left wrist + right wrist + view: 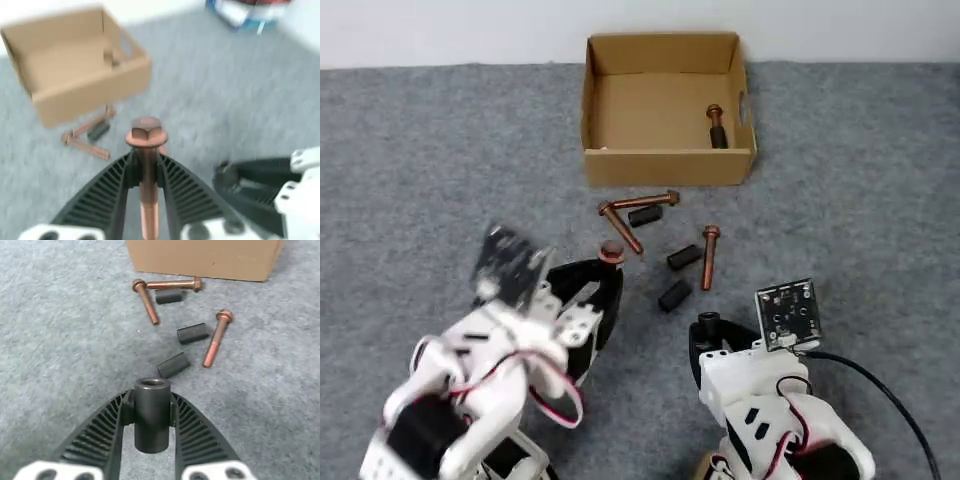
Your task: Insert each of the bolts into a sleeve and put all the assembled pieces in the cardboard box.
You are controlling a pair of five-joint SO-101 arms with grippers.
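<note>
One bolt sits clamped in the left pincer. The right pincer grips a black sleeve, bore showing.

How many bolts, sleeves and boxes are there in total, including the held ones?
Bolts: 5 (3 loose, 1 in the left gripper, 1 boxed)
Sleeves: 5 (3 loose, 1 in the right gripper, 1 boxed)
Cardboard box: 1
Total: 11
</note>
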